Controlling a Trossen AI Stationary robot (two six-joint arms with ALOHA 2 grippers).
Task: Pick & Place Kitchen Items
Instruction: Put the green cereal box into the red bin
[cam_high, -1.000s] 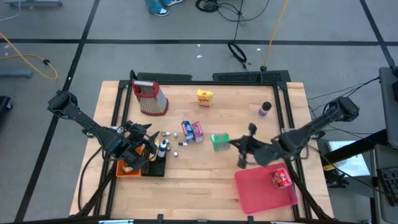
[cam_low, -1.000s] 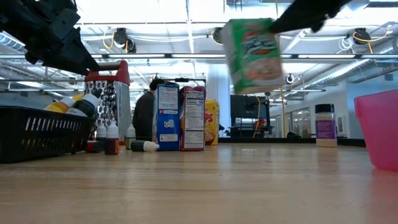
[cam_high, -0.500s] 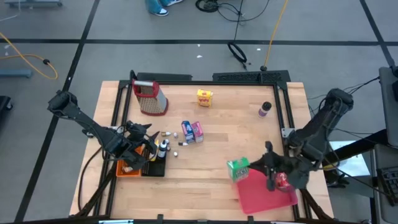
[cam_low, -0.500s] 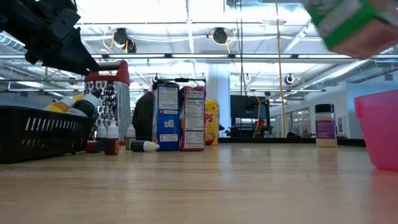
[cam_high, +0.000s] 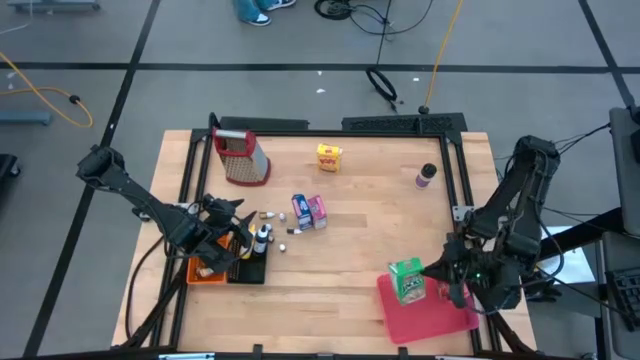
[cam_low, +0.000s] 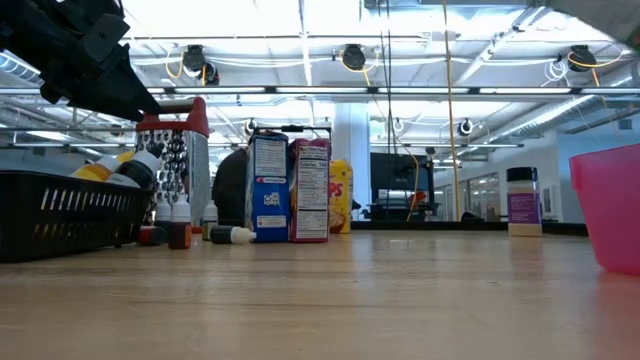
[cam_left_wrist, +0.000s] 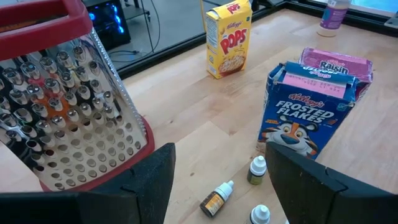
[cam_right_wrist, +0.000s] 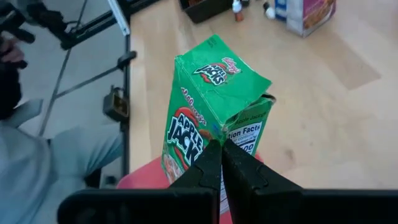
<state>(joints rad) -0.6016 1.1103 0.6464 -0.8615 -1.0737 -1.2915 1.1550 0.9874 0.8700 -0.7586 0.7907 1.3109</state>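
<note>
Carton — seemingly upright, top flap up — pinched by right gripper.

Grey floor marked by dark lines surrounds the wooden counter, with a yellow cable and black cables lying across it. Across the counter, the room shows a white ceiling with long bright light strips, a white column, and a person standing far behind.

Carried by the right gripper, green carton gone from mid-worktop to above the pink tray; moved sideways almost out of the low view.
</note>
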